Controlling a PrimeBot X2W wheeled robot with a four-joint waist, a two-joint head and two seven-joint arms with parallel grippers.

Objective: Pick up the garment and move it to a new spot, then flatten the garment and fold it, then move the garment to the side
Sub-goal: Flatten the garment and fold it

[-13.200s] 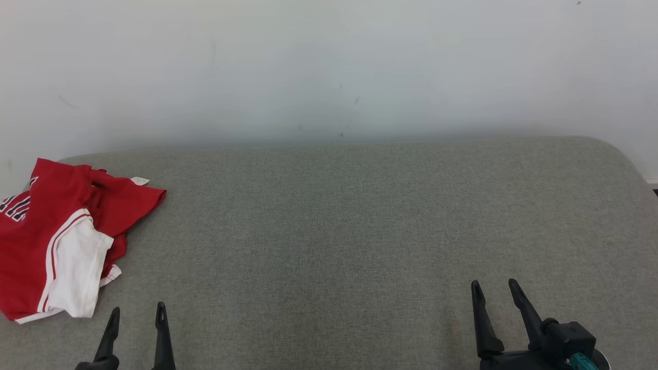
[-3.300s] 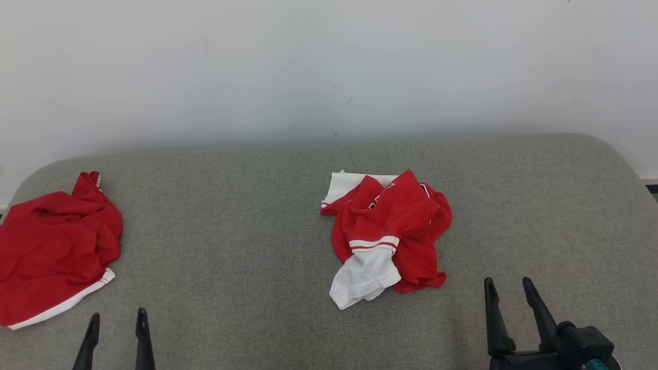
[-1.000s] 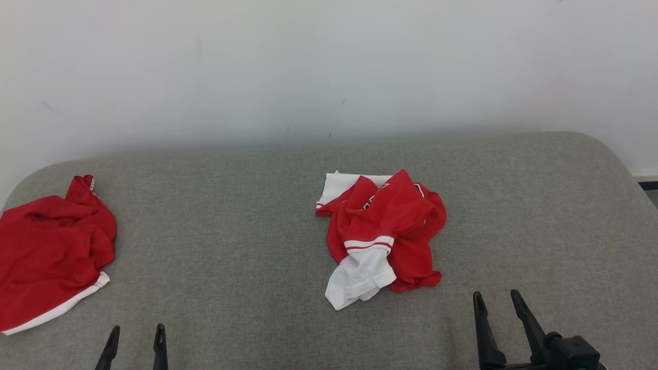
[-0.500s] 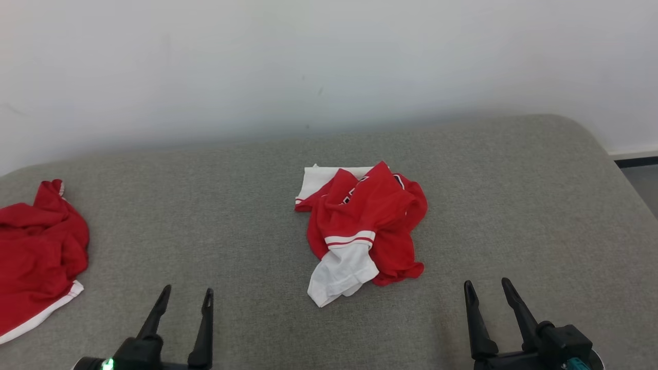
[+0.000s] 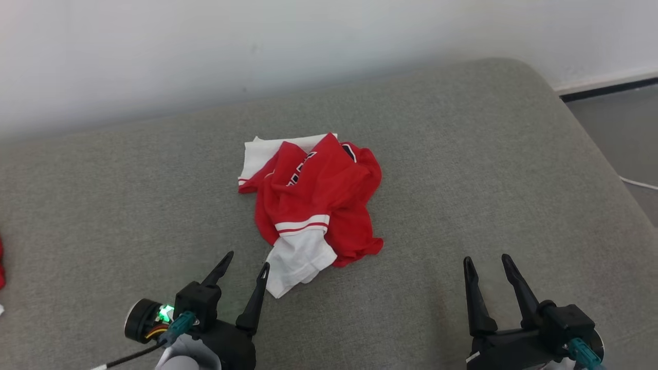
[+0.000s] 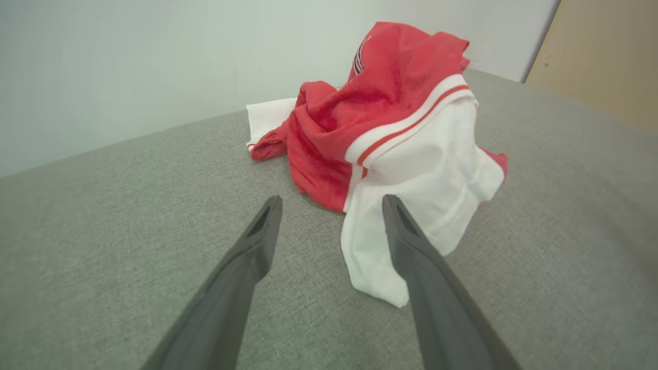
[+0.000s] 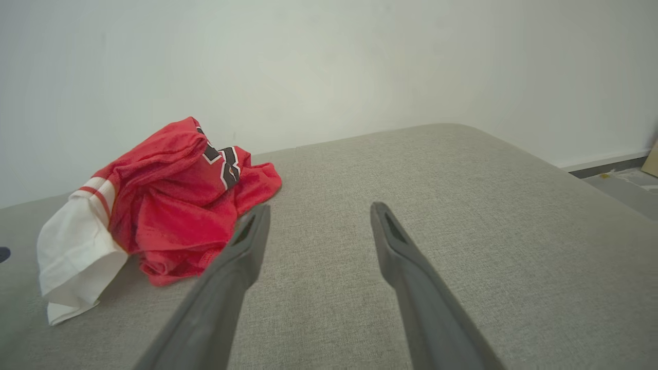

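The crumpled red-and-white garment point(image 5: 313, 205) lies mid-frame on the grey bench point(image 5: 462, 154). At lower left, the left tool point(image 5: 247, 259) gapes wide just beside its white sleeve point(image 5: 298, 262). At lower right, the right tool point(image 5: 486, 258) is wide too, holding nothing.

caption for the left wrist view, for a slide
Open left gripper poised beside the white sleeve of a crumpled red garment on a grey cushion.

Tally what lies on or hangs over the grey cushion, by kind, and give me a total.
Shirt, red and white, crumpled: 1
Cloth, red, cut off at the head view's left edge: 1
Grippers, open and empty: 2, the left gripper and the right gripper
Total: 4
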